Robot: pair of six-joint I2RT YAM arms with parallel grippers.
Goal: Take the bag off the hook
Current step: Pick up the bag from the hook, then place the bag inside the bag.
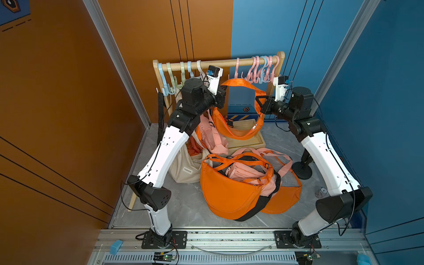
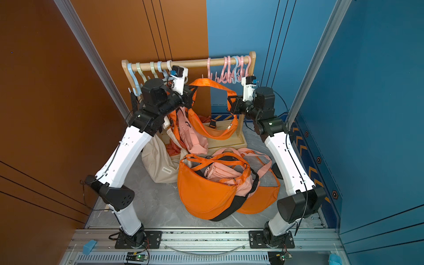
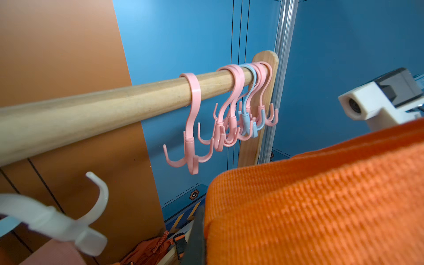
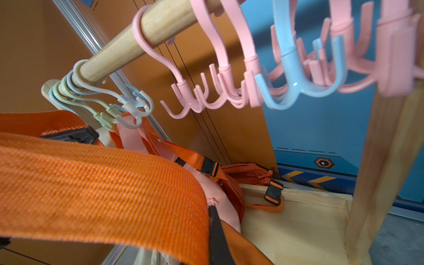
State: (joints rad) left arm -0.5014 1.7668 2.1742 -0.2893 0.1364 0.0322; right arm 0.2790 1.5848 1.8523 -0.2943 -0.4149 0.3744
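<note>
orange bag (image 1: 238, 129) hangs limp at twelve o'clock of the cell, below the rail (image 1: 218, 63), its webbing strap (image 1: 241, 82) pinched by left gripper (image 1: 222, 92) at ten o'clock and right gripper (image 1: 261, 102) at one; judged light, floppy, best held by that strap.

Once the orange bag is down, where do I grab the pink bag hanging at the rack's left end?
Take its pink webbing strap just below the white hook it appears to loop over: it runs flat and exposed there, while the pink bag itself is crowded beside the beige tote. Come from the front, jaws across the strap's width, then lift, since the prongs curl upward.
</note>
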